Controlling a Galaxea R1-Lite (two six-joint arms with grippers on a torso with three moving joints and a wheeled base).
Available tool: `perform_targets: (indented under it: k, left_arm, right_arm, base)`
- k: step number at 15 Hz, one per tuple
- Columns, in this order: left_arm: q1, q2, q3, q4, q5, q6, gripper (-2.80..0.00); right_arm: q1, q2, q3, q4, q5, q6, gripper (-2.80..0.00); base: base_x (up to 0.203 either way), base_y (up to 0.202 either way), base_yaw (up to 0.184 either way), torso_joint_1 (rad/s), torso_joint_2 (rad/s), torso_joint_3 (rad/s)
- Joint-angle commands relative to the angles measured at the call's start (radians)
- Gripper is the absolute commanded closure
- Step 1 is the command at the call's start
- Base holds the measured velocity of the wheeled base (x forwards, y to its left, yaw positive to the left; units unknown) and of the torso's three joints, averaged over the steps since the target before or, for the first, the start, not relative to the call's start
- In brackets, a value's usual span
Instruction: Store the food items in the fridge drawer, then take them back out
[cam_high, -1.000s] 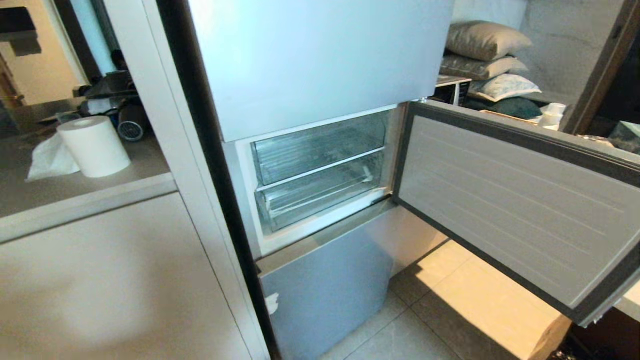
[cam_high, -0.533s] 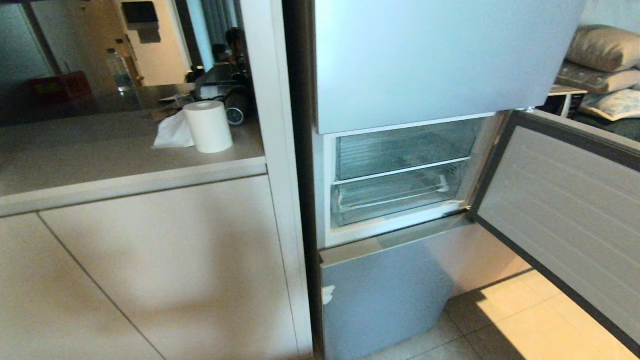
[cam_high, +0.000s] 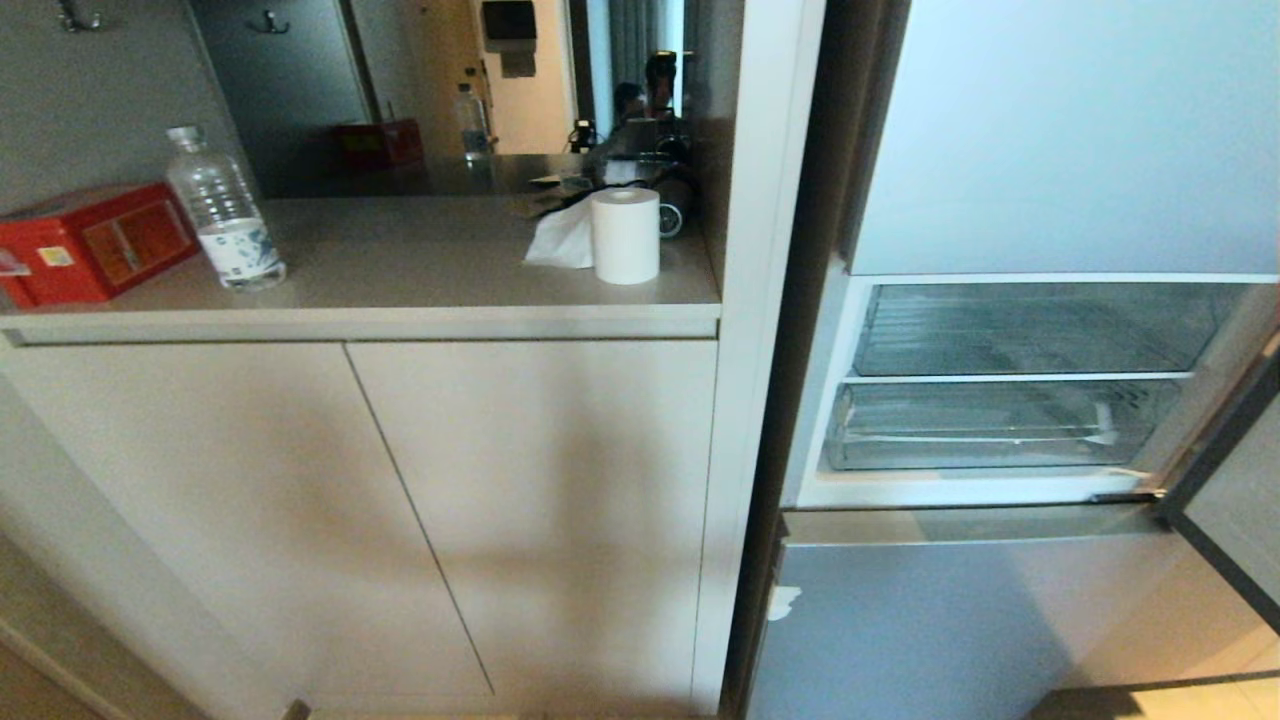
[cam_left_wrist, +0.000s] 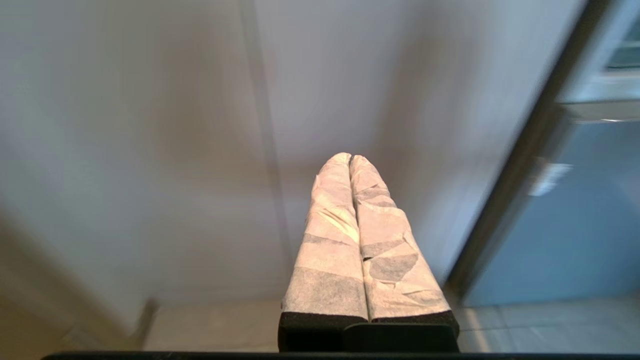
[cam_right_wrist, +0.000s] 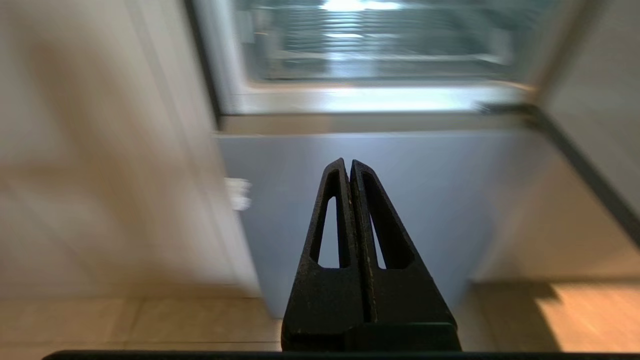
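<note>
Both my tools, left tool (cam_left_wrist: 350, 159) and right tool (cam_right_wrist: 348, 162), are pinched closed and empty, the left facing the pale cabinet doors, the right the fridge's closed lower front.

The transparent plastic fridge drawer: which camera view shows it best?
The head view: the transparent plastic fridge drawer shows whole, shut. The right wrist view gives only a blurred part; the left wrist view gives a sliver of the compartment.

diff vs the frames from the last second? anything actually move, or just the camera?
Only the camera: the head view swung left, so the fridge slid right and the water bottle and red box came into view. Paper roll keeps its place on the counter; the clear drawers stay in, door open. Left gripper and right gripper are shut, holding nothing.
</note>
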Motion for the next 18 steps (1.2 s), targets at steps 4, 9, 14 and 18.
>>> perform_targets:
  k: [4, 9, 14, 18]
  left_arm:
    - [0.0, 0.001, -0.001, 0.0, 0.0, 0.0, 0.0]
    - [0.0, 0.001, 0.001, 0.0, 0.0, 0.0, 0.0]
    - [0.0, 0.001, 0.0, 0.0, 0.0, 0.0, 0.0]
    - [0.0, 0.001, 0.001, 0.0, 0.0, 0.0, 0.0]
  right_arm:
    - [0.0, 0.0, 0.0, 0.001, -0.001, 0.002, 0.0]
    - [0.0, 0.0, 0.0, 0.001, -0.001, 0.002, 0.0]
    - [0.0, 0.0, 0.0, 0.001, 0.0, 0.002, 0.0]
    - [0.0, 0.0, 0.0, 0.001, -0.001, 0.002, 0.0]
  base:
    - [0.0, -0.003, 0.074, -0.067, 0.14, 0.073]
    - [0.0, 0.0, 0.0, -0.155, 0.33, 0.164]
    - [0.0, 0.0, 0.0, -0.168, 0.35, 0.178]
    - [0.0, 0.0, 0.0, -0.247, 0.5, 0.254]
